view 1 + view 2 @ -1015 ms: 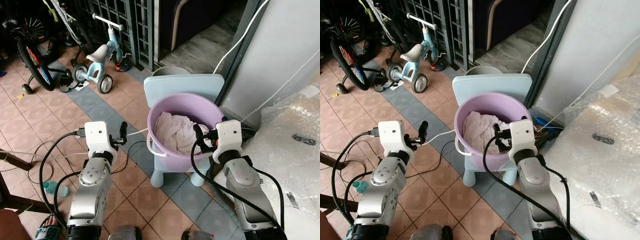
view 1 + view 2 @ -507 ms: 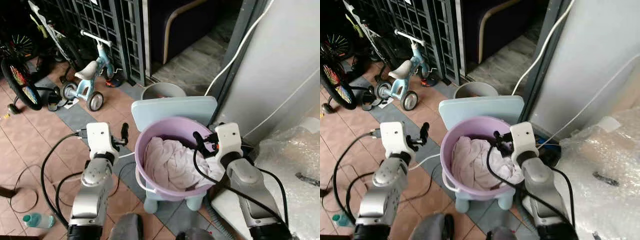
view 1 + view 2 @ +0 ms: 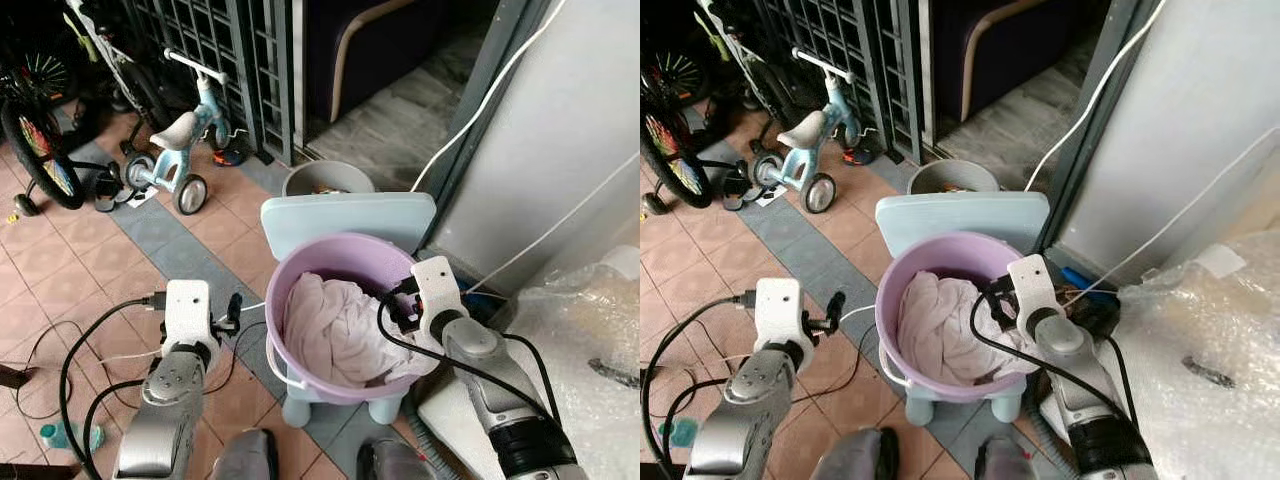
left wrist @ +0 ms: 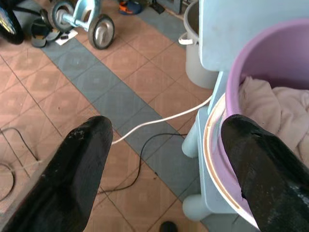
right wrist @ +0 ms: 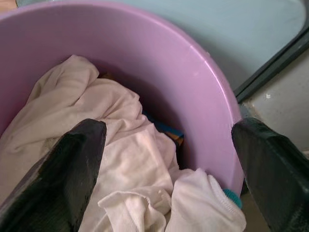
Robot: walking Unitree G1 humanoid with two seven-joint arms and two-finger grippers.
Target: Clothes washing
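Note:
A purple bucket (image 3: 318, 384) stands on a small light blue chair (image 3: 345, 212). White clothes (image 3: 335, 330) lie crumpled inside it, with a bit of darker fabric under them. My right gripper (image 3: 395, 305) reaches over the bucket's right rim, open, its fingers (image 5: 72, 169) spread above the white clothes (image 5: 130, 159) with nothing between them. My left gripper (image 3: 232, 312) hangs open to the left of the bucket, above the tiled floor. In the left wrist view its fingers (image 4: 82, 164) frame the bucket's rim (image 4: 227, 96) and the chair's leg.
A grey plastic bucket (image 3: 325, 180) sits behind the chair. A child's tricycle (image 3: 185, 150) and a bicycle (image 3: 40, 140) stand far left by a metal gate (image 3: 230, 50). Cables (image 3: 90, 340) trail on the floor. Bubble wrap (image 3: 590, 330) lies on the right, and a bottle (image 3: 50, 435) on the left.
The view has shifted closer to the bucket. My right gripper has come in over the bucket's right rim. My left arm has dropped lower beside the bucket.

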